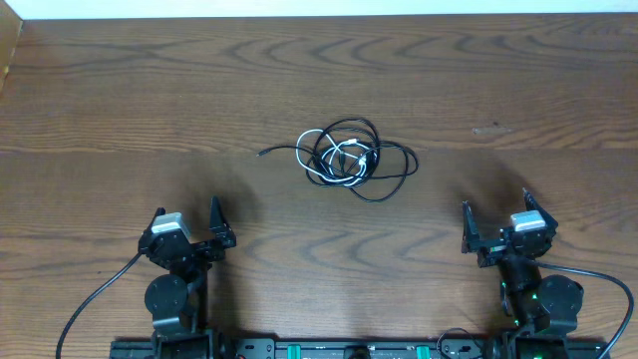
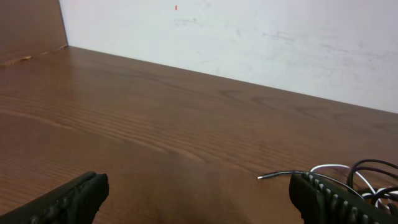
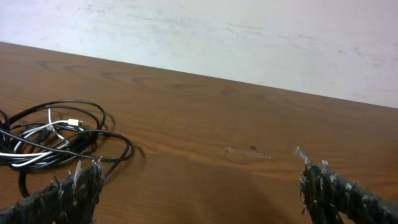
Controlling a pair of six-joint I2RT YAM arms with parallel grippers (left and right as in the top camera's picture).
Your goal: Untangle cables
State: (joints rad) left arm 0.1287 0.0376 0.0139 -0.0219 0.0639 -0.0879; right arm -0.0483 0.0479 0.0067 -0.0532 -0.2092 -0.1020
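Observation:
The cables [image 1: 346, 158] lie in one tangled heap at the middle of the wooden table: thin black cords looped around a white one, with a black plug end [image 1: 263, 153] sticking out to the left. The left wrist view shows that plug end [image 2: 261, 177] and the heap's edge [image 2: 367, 177] at far right. In the right wrist view the cables [image 3: 56, 140] sit at left. My left gripper [image 1: 187, 213] stands open near the front left, well short of the heap. My right gripper [image 1: 495, 207] stands open at front right, also apart from it. Nothing is between either pair of fingers.
A white wall [image 2: 249, 37] rises behind the table's far edge. A raised wooden side [image 2: 31, 25] borders the table at far left. A small scuff [image 3: 245, 149] marks the wood ahead of the right gripper.

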